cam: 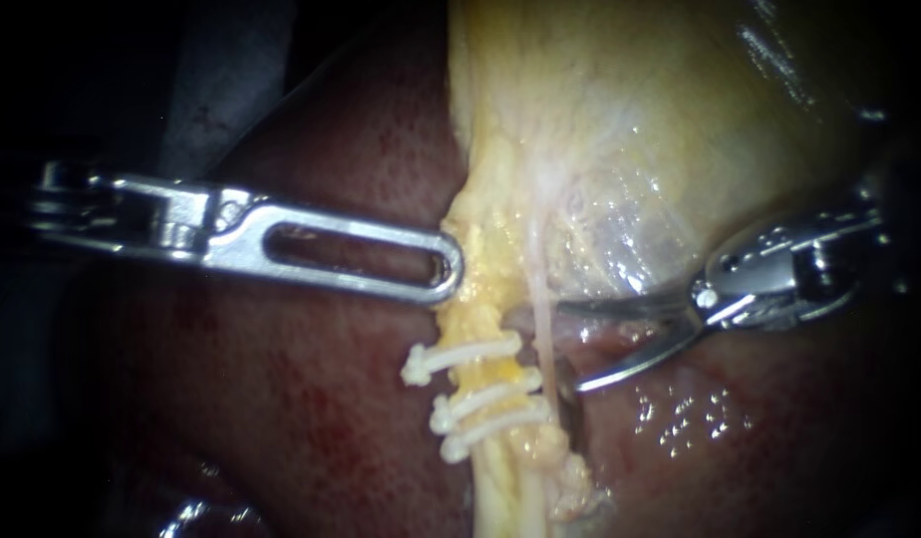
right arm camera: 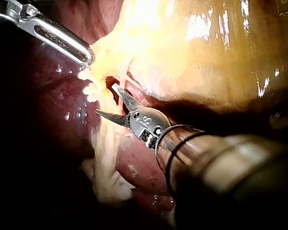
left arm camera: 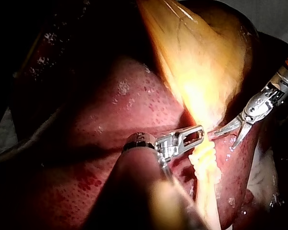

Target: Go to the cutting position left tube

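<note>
My right instrument [cam: 568,346] is holding its curved blades spread, gripping nothing, just right of the left tube [cam: 483,376], which is lying on the liver [cam: 311,399] with three white clips [cam: 485,396] across it. I am judging the tube soft, slick and easily torn, best taken at the bare gap between clips. Whether my left instrument [cam: 446,269] is gripping the yellow tissue beyond them, I cannot tell.

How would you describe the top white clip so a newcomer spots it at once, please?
From the pale gallbladder, follow the yellow strand down over the red liver. The top clip crosses it alone, a gap below it; the other two clips lie close together.
</note>
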`<state>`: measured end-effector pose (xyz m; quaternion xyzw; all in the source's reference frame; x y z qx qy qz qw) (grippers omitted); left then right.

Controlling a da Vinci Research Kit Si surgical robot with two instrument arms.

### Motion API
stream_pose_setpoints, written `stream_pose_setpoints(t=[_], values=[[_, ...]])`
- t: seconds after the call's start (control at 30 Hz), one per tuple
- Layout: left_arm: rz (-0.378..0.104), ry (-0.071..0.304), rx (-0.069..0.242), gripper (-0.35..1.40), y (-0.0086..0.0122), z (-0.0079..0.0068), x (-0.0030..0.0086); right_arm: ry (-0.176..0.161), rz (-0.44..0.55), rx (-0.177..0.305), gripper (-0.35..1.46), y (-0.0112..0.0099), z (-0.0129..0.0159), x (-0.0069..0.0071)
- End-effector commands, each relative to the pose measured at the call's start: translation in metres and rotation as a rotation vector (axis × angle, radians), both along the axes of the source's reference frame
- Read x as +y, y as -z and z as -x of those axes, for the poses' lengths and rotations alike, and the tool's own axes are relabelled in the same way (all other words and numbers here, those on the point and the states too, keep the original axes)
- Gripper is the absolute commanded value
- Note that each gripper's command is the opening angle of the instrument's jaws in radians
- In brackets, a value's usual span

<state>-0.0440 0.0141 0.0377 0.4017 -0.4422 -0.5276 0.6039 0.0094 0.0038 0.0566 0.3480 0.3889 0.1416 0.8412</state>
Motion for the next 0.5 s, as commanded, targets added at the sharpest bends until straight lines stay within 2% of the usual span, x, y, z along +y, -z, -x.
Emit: stream_pose_setpoints(t=[0.03, 0.5], values=[[0.000, 0.000, 0.000, -0.35, 0.0000, 0.0000, 0.0000, 0.000, -0.004, -0.004, 0.43, -0.0001, -0.0001, -0.0001], [0.000, 0.002, 0.002, -0.35, 0.0001, 0.0003, -0.0001, 0.019, -0.012, -0.004, 0.38, -0.0015, -0.0014, -0.0008]])
